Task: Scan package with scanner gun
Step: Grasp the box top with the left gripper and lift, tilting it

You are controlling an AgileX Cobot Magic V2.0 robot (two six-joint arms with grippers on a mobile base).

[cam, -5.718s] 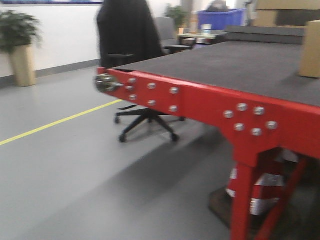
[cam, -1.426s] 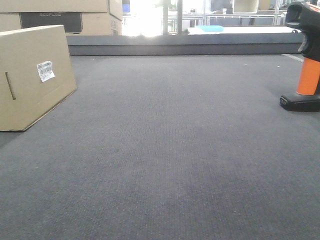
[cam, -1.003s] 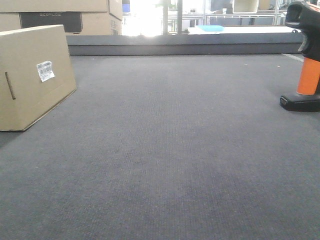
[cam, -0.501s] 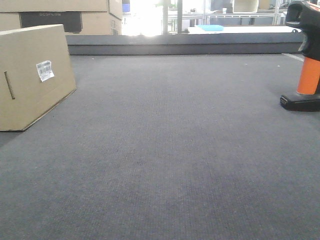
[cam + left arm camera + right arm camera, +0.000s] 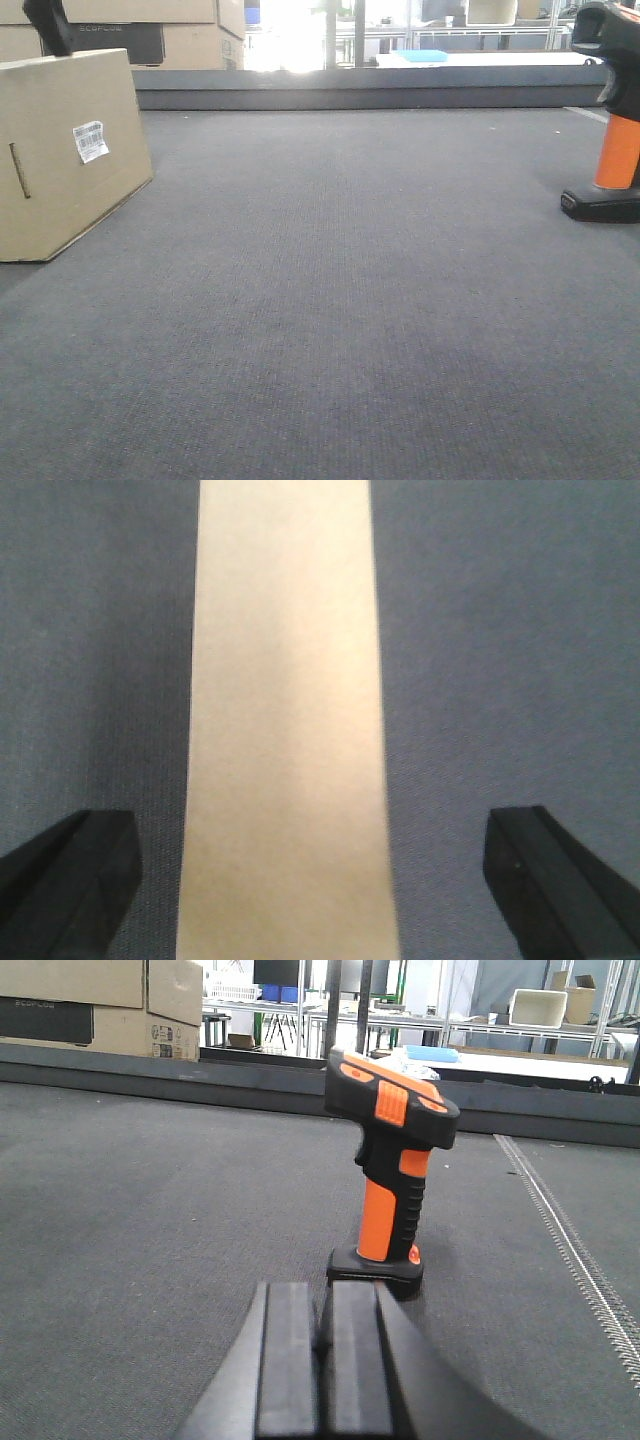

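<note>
Two claws: left claw (image 5: 310,825) apart over package (image 5: 285,660), right claw (image 5: 320,1290) together near scanner gun (image 5: 390,1160).

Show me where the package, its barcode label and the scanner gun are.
package (image 5: 62,198), front-facing view, on its plain tan face.
barcode label (image 5: 90,141), front-facing view, centre of the white sticker.
scanner gun (image 5: 380,1208), right wrist view, on the orange handle.
</note>
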